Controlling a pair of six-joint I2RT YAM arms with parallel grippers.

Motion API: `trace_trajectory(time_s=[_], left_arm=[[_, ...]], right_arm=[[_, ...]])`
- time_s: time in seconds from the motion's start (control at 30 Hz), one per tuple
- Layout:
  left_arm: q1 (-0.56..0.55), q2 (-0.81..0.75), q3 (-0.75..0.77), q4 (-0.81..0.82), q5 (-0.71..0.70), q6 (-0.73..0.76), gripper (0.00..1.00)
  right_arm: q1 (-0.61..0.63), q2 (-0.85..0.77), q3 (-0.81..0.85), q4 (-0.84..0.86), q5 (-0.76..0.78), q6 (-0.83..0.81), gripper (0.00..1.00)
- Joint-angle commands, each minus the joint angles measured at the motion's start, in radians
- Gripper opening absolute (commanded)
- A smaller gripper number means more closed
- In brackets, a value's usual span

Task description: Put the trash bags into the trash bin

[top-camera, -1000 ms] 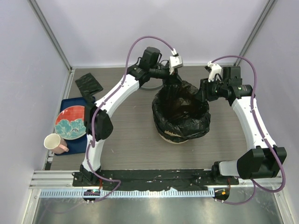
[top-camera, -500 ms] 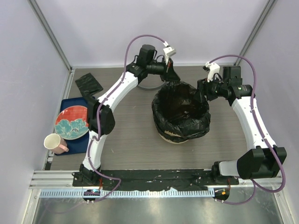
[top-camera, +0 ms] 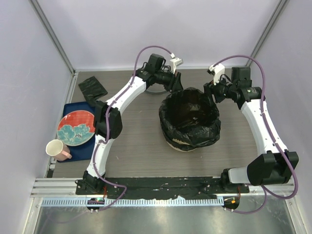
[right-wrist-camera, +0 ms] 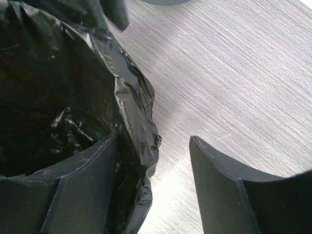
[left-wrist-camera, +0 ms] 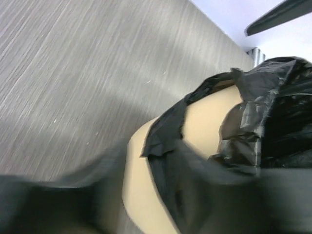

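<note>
At table centre, risks dragging the trash bag off the trash bin rim by snagging film on the right gripper, parted astride it; left gripper state indiscernible.

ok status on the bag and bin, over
Right gripper open at the rim of the trash bin; left gripper there too, state unclear. One trash bag lines it. Folded trash bag lies apart on the table. Nothing in the way.
</note>
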Motion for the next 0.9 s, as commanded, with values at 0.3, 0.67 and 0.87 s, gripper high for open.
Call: trace_trajectory(time_s=[0.3,0.67,0.87], left_arm=[[0.206,0.075,0.171,-0.239,-0.309,0.37,0.72],[0.2,0.258,0.272,-0.391,-0.461,0.779,0.72],[0.164,0.356,0.333,-0.438,-0.541,0.976,0.6]], right_arm=[[0.005,0.003,0.054,0.012,0.027,0.046,0.64],[0.005,0.048,0.103,-0.028,0.057,0.092,0.62],[0.005,0.079,0.142,-0.089,0.07,0.095,0.62]])
